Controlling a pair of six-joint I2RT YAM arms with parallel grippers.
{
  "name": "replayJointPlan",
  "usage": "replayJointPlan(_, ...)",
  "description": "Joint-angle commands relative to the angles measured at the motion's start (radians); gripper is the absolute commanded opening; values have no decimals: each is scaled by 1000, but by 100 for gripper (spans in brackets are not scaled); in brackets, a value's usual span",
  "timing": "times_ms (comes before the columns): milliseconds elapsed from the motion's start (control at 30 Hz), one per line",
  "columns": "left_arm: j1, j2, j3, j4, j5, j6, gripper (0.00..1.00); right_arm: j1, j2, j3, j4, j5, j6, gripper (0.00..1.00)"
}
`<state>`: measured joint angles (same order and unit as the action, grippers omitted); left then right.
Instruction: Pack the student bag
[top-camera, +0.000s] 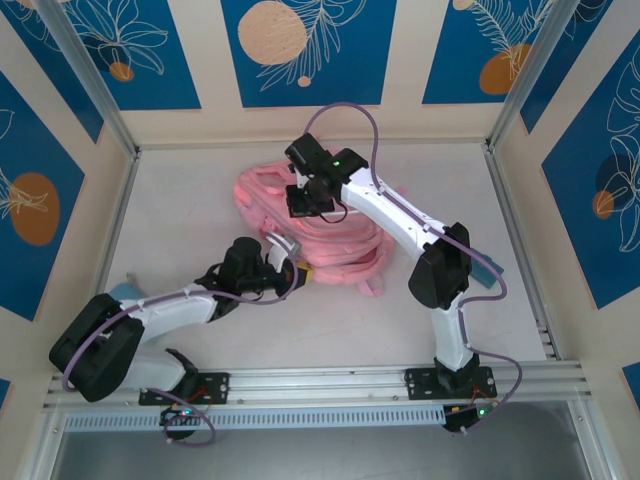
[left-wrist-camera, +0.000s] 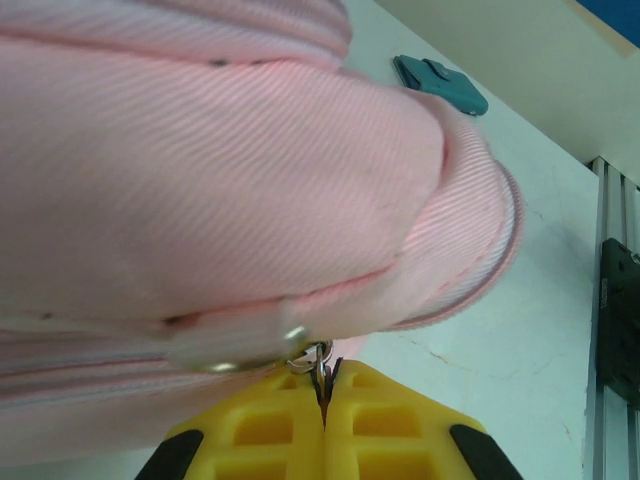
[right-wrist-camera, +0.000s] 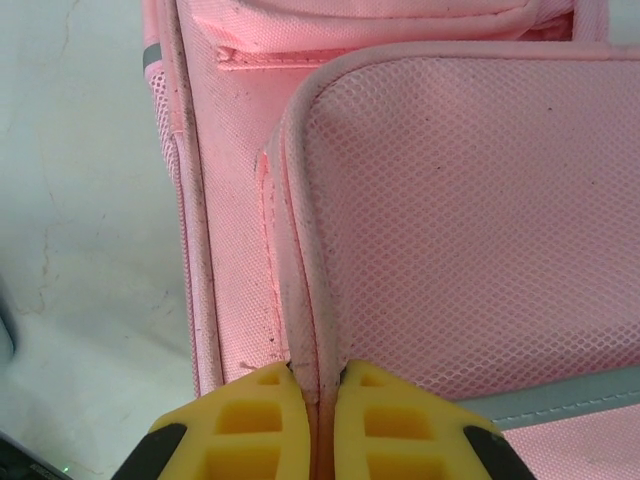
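Student bag (top-camera: 345, 250) lies slumped in the middle of the table (top-camera: 190, 200), between the two arms. The left gripper (left-wrist-camera: 323, 395) is pinched tight on a metal zip pull (left-wrist-camera: 320, 360) at the bag's rounded edge. The right gripper (right-wrist-camera: 318, 385) is clamped narrow on a piped seam (right-wrist-camera: 300, 300) beside a mesh pocket (right-wrist-camera: 470, 230).

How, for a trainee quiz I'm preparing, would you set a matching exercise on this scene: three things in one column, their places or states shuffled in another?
Things:
1. left gripper
2. right gripper
3. teal object

Places or states:
A. lies on the table, apart from the student bag
B. shut on the mesh panel's edge
C. shut on the zip pull

Pairs: 1-C, 2-B, 3-A.
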<state>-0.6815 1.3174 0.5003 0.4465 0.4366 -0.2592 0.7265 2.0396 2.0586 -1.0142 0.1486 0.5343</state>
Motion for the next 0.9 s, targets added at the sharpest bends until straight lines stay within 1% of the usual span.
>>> replayJointPlan(0,-36,-1,23,76,24,-27,0,-21,-17,-16,176,-27,44,0)
replayJointPlan(33,-38,-2,24,71,17,-32,0,-26,-29,-26,177,-36,46,0)
replayJointPlan(167,-36,-18,27,11,-27,-47,0,-54,-137,-134,203,-50,46,24)
replayJointPlan(200,-36,-21,28,-4,-30,-53,0,-63,-177,-185,213,-50,48,30)
replayJointPlan(267,-37,-26,37,-54,-37,-69,0,-79,-264,-290,236,-52,54,39)
replayJointPlan(400,-38,-26,55,-169,-68,-99,0,-111,-428,-510,260,-61,57,53)
replayJointPlan(467,-37,-27,56,-208,-85,-109,0,-118,-475,-589,245,-60,48,56)
replayJointPlan(533,-37,-28,63,-246,-108,-118,0,-114,-510,-663,235,-70,31,56)
replayJointPlan(700,-38,-31,87,-296,-131,-133,0,-91,-563,-789,229,-116,29,52)
replayJointPlan(867,-36,-9,115,-306,-111,-139,0,-49,-551,-872,307,-157,82,47)
